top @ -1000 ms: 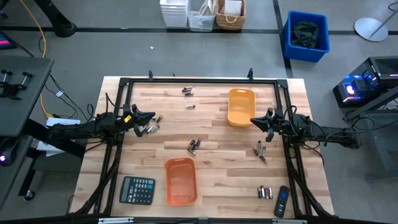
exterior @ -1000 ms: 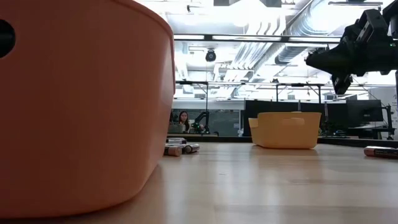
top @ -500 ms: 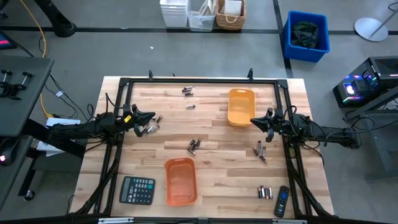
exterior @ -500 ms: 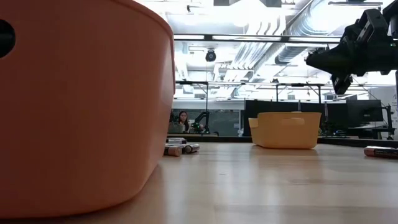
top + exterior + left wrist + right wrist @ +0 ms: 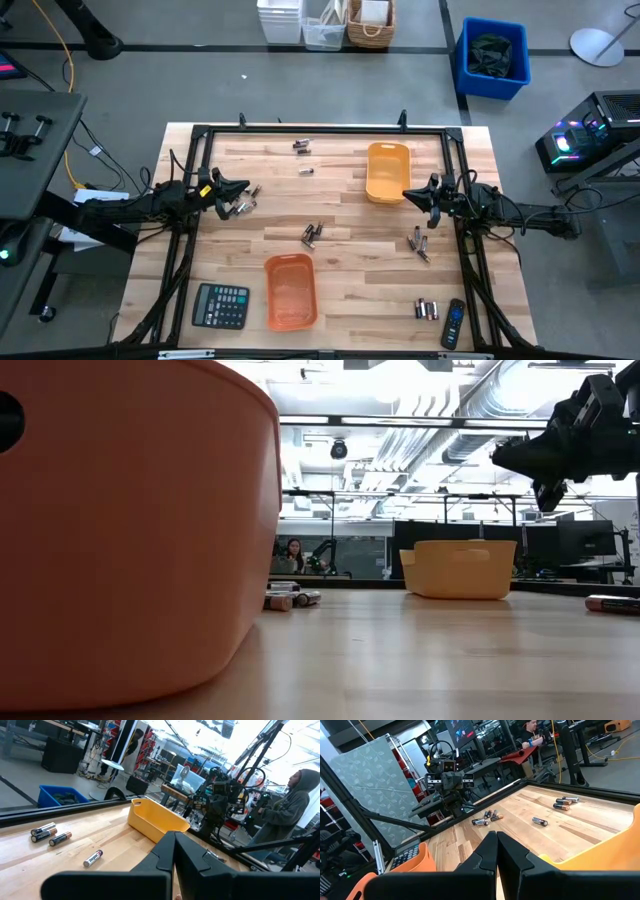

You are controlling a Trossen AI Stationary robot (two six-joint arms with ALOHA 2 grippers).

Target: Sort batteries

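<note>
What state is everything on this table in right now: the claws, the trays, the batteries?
Left gripper: shut, holding nothing, above the table.
Right gripper: shut, holding nothing, beside the yellow tray.
Yellow tray: upright, looks empty.
Orange tray: upright, looks empty.
Batteries: lying scattered on the table, none in a tray.

My desk (image 5: 350, 215) is pale planked wood with a smooth satin sheen. The batteries (image 5: 312, 235) look like glossy metal. Both trays (image 5: 290, 292) are smooth matt plastic. My left tool (image 5: 174, 857) is matt black plastic.
</note>
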